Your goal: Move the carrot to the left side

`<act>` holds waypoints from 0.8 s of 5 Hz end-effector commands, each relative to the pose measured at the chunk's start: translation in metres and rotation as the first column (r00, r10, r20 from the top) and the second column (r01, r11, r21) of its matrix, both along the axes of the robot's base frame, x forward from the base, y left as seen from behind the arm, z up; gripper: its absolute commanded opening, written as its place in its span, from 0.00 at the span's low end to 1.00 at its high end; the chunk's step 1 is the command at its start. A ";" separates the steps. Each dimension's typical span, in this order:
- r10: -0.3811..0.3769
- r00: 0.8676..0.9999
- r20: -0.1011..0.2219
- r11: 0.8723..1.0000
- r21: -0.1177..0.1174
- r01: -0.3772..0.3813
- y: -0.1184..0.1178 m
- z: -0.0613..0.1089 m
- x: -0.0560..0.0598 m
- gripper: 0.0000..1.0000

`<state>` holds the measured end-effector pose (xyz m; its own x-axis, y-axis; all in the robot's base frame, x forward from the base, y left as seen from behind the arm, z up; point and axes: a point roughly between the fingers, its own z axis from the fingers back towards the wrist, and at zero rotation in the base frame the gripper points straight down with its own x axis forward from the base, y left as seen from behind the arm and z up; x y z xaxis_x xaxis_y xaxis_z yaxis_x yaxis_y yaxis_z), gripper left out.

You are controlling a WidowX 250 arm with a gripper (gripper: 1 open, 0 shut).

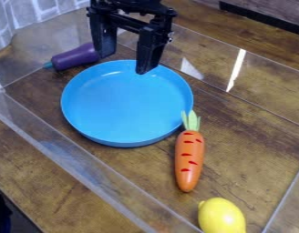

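A dark purple plastic eggplant (77, 56) lay at the far left on the wooden table (255, 96), just behind the round blue plastic plate (85, 105). Above the plate's far rim hung the black two-fingered gripper (125, 53), its jaws spread wide and holding nothing. Right of the plate lay the small orange ridged plastic carrot (189, 159), green top pointing away, and near its tip the round yellow lemon (221, 217).

The arm above the fingers (147, 56) is cut off by the top edge. Left of the fingers, the eggplant (77, 57) lies partly behind the plate (116, 114). Well below them, the lemon (221, 217) runs past the bottom edge.
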<state>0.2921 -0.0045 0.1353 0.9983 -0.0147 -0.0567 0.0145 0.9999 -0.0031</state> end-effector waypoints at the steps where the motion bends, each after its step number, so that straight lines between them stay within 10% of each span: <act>1: -0.035 0.999 -0.008 0.999 -0.003 0.035 -0.007 -0.003 -0.001 1.00; 4: -0.012 1.000 -0.019 1.000 -0.012 0.011 -0.030 -0.006 0.008 1.00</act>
